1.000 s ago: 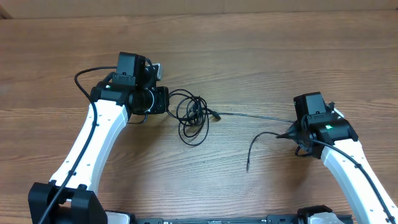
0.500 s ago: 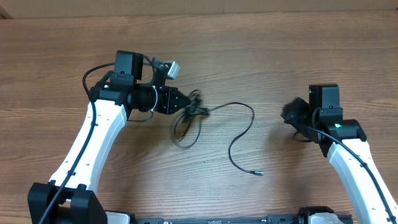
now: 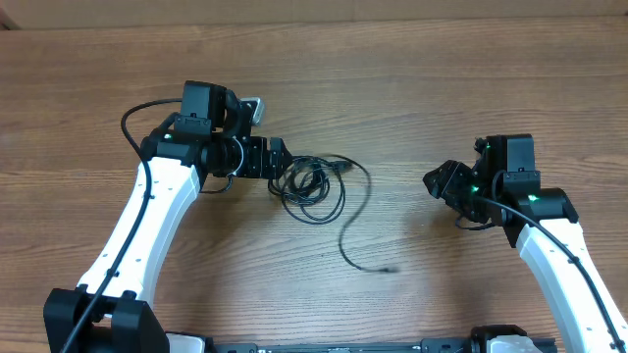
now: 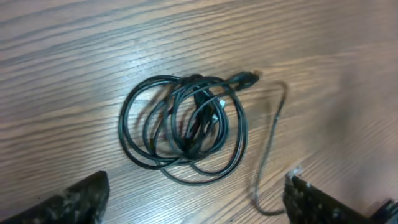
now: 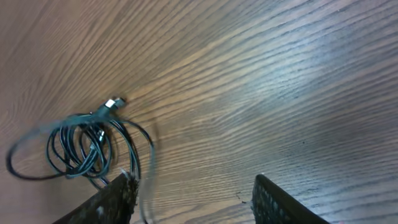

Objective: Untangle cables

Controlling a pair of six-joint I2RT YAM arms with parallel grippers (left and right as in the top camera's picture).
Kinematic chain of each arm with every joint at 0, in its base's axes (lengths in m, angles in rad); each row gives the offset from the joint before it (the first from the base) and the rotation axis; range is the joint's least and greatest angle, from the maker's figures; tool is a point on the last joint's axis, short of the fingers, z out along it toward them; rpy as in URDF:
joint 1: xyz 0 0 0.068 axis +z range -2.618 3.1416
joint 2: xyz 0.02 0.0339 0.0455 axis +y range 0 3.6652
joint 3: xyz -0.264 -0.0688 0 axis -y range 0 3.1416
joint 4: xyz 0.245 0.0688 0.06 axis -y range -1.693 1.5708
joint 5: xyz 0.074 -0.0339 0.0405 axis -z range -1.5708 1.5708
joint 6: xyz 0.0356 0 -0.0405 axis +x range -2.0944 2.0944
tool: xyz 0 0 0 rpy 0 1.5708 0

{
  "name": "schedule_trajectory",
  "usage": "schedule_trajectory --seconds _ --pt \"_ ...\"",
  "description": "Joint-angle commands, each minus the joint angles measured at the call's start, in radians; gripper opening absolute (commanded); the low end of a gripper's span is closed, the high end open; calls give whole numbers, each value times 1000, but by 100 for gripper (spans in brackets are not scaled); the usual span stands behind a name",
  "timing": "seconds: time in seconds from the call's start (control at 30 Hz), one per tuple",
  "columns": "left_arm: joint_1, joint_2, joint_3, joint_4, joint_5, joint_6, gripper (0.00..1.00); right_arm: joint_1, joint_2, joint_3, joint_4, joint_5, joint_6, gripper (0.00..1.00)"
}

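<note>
both grippers are hanging spread and empty, the left gripper [image 3: 278,160] just beside the coiled cables [image 3: 312,181], the right gripper [image 3: 442,181] well apart. you are handling light, floppy cord (likely slippery), so try pinching the loose tail [image 3: 353,235].

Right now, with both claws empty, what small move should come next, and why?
Probably the left gripper should lower onto the cables and pinch one loop: its jaws stand open right beside the tangled coil, and the right gripper, also open, holds nothing.
</note>
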Motion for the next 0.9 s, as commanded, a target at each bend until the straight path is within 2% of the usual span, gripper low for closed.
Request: schedule_trajectory --seconds 0.0,0.23,0.47,0.6,0.87 --pt "-28 -30 12 -15 -18 -36 84 2 2 19 -3 -10 -21 58" --pt "-124 -23 -5 -19 -50 80 60 2 2 19 -6 -7 -21 58" --pt "-235 38 -6 -6 -158 250 54 2 2 19 -8 -7 -21 58" --pt "-268 102 -6 31 -216 265 51 2 2 19 -8 -7 -21 58" --pt "-283 272 -6 117 -228 282 37 2 2 19 -9 -7 -21 58"
